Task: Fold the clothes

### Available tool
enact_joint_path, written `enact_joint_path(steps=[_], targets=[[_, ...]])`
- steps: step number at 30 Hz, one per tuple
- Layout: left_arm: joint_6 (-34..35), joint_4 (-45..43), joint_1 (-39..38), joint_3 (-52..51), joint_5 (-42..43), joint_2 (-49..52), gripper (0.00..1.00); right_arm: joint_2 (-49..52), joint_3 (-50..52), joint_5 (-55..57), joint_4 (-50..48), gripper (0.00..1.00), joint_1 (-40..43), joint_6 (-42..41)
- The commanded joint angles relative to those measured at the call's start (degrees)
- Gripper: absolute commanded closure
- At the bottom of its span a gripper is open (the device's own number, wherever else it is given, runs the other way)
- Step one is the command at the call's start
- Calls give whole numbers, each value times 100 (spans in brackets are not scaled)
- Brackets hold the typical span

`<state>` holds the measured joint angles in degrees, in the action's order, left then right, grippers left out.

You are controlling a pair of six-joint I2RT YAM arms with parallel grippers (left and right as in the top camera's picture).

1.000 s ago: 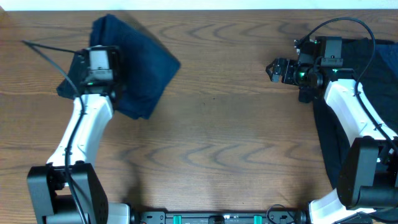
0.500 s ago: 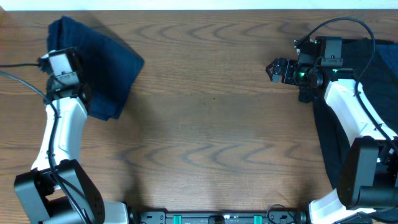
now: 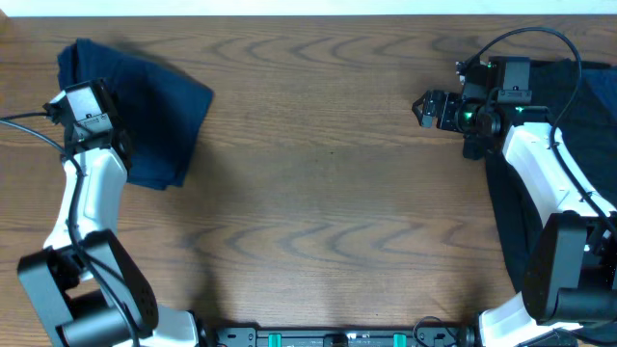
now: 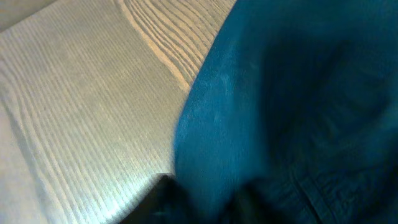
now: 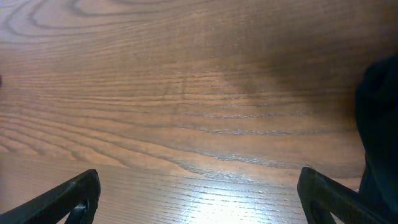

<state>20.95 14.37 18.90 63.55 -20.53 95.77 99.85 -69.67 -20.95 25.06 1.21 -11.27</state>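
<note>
Left claw [image 4: 202, 200] pinches the navy garment [image 3: 164, 106] at one spot, so pulling could bunch it. Right claw [image 3: 427, 108], spread wide, gives no support.

Overhead stares straight down at the whole bench [image 3: 328, 193]; left wrist cam hugs the navy garment [image 4: 298, 93], right wrist skims low over bench wood.

no readable text, label or number anywhere.

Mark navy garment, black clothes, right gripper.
navy garment [image 3: 166, 104]: overhead, bare middle of the cloth.
black clothes [image 3: 600, 120]: overhead, fabric near right edge.
right gripper [image 3: 422, 109]: overhead, midway between fingertips.
</note>
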Motion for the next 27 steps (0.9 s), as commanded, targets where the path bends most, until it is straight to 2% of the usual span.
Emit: enact_joint_path(steps=[1, 3, 5, 10, 11, 13, 14, 17, 23, 27], targets=[[81, -151, 136, 107, -74, 157, 28, -9, 4, -2, 9, 1, 33, 20], [81, -260, 240, 109, -70, 120, 11, -9, 4, -2, 9, 1, 33, 20], [81, -297, 328, 109, -70, 4, 2, -9, 4, -2, 9, 1, 31, 20], [83, -188, 435, 109, 319, -273, 1, -9, 4, -2, 9, 1, 33, 20], [83, -133, 435, 109, 472, -299, 6, -9, 4, -2, 9, 1, 33, 20], [83, -28, 433, 109, 874, -317, 37, -9, 4, 0, 9, 1, 33, 20], [83, 37, 433, 109, 1202, -319, 59, -9, 4, -2, 9, 1, 33, 20], [79, 190, 428, 109, 2326, -341, 92, -9, 4, -2, 9, 1, 33, 20], [76, 286, 297, 109, 4190, -409, 94, -9, 4, -2, 9, 1, 33, 20], [76, 452, 15, 109, 4564, -455, 94, -9, 4, -2, 9, 1, 31, 20]])
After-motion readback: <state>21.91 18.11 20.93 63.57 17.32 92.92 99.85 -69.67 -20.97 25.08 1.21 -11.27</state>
